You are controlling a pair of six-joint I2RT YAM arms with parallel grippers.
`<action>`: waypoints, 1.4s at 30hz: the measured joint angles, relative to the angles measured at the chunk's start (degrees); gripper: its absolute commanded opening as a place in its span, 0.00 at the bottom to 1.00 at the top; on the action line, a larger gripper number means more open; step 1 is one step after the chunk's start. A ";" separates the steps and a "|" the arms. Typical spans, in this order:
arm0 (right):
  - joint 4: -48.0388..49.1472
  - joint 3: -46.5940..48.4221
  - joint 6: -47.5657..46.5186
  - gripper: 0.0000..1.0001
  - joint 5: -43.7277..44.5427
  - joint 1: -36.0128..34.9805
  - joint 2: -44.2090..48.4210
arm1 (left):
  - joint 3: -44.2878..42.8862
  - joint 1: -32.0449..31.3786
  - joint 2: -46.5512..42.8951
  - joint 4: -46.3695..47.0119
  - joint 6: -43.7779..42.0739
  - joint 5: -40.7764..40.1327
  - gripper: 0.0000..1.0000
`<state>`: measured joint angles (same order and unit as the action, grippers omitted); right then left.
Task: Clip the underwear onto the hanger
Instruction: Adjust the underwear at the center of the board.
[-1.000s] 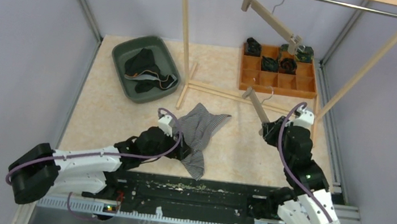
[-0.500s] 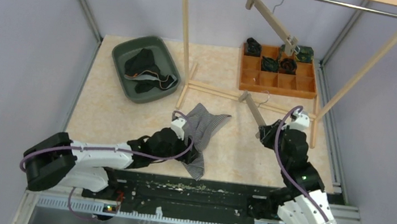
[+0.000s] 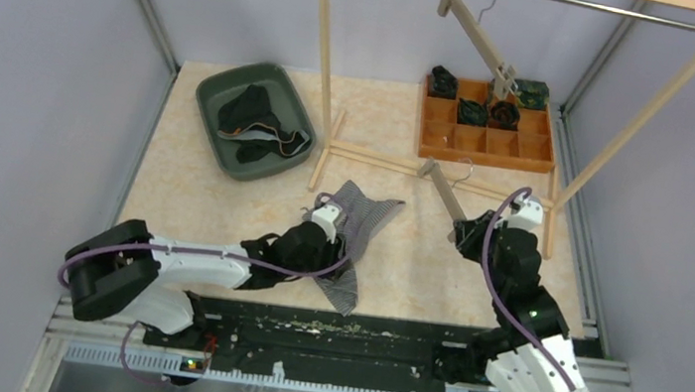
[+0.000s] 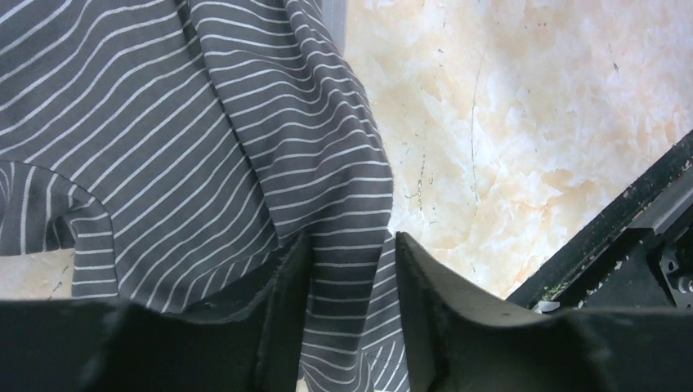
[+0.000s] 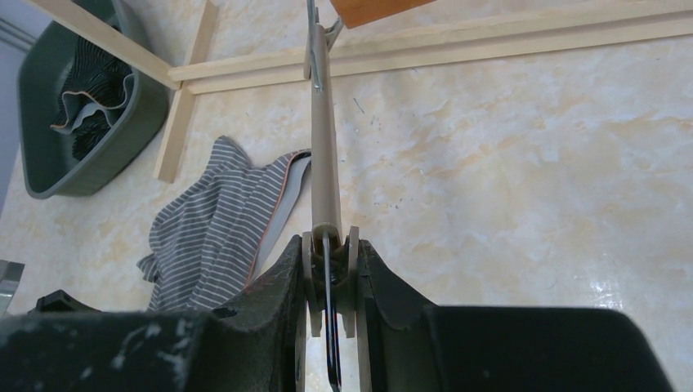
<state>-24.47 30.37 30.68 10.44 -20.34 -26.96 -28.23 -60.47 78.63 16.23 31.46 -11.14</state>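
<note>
My right tool (image 5: 331,249) grips the hanger (image 5: 324,163) by its clip. My left tool (image 4: 350,245) has the striped underwear (image 4: 163,122) between its fingers; I cannot tell if it pinches.

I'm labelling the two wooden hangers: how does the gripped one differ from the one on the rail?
The held hanger is pinched at one clip end by the right gripper; the rail hanger hangs by its hook from the metal rail. The held hanger is low over the table; the rail hanger slopes steeply up high. Both are pale wood with wire hooks.
</note>
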 measured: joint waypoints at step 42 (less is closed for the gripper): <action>39.82 -16.85 18.45 0.00 -4.87 -5.86 -8.46 | 17.07 -0.24 -9.18 47.36 9.51 -1.79 0.00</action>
<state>15.35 13.52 49.12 5.56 -26.20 -35.42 -11.16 -60.71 69.45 63.59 40.97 -12.93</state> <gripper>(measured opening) 0.202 0.014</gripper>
